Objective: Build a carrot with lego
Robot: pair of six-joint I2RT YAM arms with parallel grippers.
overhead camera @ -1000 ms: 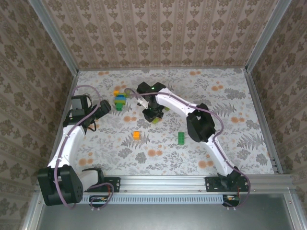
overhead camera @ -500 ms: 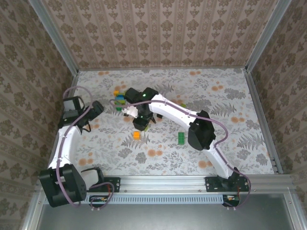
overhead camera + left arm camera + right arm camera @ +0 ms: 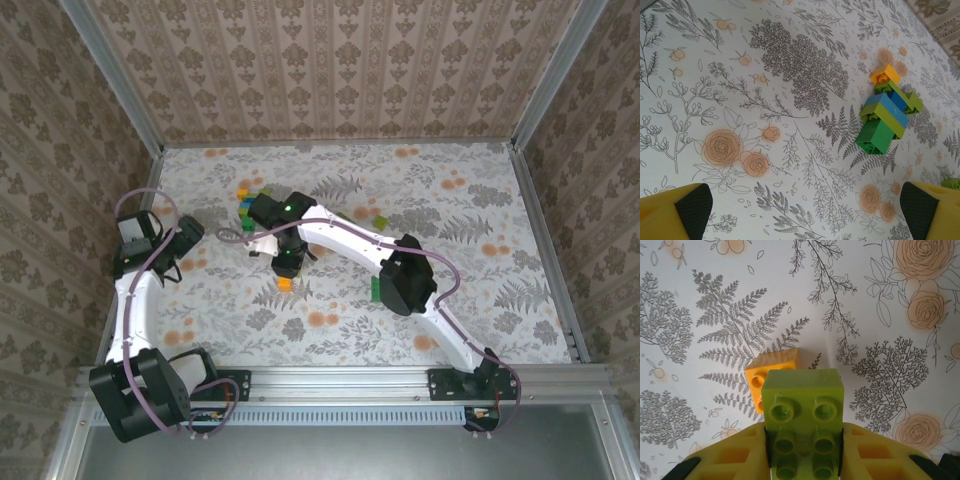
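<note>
Right gripper: jaws are clamped on a lime-green brick, which is pinched by its sides between the two yellow fingers, studs turned toward the wrist camera. In the top view the right gripper is seen pointing down over the left-centre of the table, with the right arm stretched across from the near right corner.

Orange brick: it lies on the table directly under the held brick, studs up, partly covered by it in the wrist view. Whether the two bricks are touching cannot be told. In the top view the orange brick is found just on the near side of the right gripper. The carrot is thus recorded as two parts, the green one in the right gripper and the orange one on the table below it.

Left gripper: jaws are spread wide, near the left edge of the table and well apart from the right gripper. In its wrist view the left gripper is framed by black pads at the two lower corners, with bare patterned table between them.

Other items noted:
- A build of yellow, green and blue bricks lies ahead of the left gripper; in the top view this build is located beyond the right gripper, toward the far wall
- A dark green brick lies near the table centre, partly hidden by the right arm
- Small lime pieces are seen farther back, beside the right arm
</note>
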